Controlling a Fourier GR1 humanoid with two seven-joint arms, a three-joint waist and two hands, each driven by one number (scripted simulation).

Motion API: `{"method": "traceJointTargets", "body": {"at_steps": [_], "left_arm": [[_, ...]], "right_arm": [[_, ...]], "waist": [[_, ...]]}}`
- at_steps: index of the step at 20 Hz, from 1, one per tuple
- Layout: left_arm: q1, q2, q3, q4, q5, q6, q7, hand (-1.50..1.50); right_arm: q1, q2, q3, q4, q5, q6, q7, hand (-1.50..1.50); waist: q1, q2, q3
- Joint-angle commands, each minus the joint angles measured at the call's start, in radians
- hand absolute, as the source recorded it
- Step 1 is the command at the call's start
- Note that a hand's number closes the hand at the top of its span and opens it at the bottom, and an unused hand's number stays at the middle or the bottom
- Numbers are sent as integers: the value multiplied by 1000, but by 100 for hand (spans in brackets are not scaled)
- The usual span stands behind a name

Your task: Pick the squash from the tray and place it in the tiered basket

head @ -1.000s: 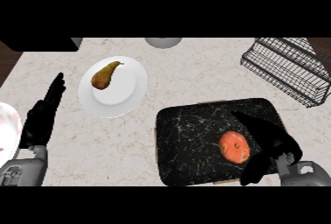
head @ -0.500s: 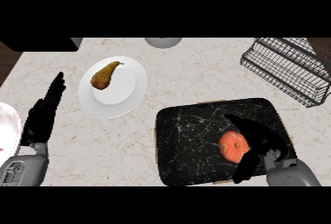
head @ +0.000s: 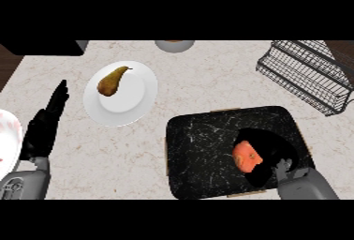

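Note:
An orange squash [head: 244, 156] lies on the black marbled tray [head: 200, 145] at the lower right of the head view. My right hand [head: 273, 150] is over it, its fingers curled round the squash's right side and hiding part of it. The black wire tiered basket [head: 307, 72] stands at the upper right, apart from the tray. My left hand [head: 45, 126] rests open at the left edge, fingers pointing up.
A white plate [head: 131, 101] with a brown pear [head: 110, 80] sits left of the tray. A grey bowl [head: 174, 45] shows at the top edge. Part of a white and red plate [head: 7, 136] shows at the far left.
My right hand has slid left and down over the squash and its fingers have closed round it. The left hand has not moved.

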Motion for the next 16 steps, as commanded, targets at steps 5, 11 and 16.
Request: {"method": "traceJointTargets", "body": {"at_steps": [5,11,16], "left_arm": [[-4,-27,-18,-19,-28,11,33,0],[15,-11,12,-73,-6,-9,59,0],[-29,-26,-14,7,-19,-14,-13,0]], "right_arm": [[-29,72,-67,59,-46,15,-50,150],[24,96,-175,-181,-137,49,92,150],[-244,245,-260,48,149,-358,272,150]], "waist": [[1,9,10],[-4,6,10],[54,26,8]]}}
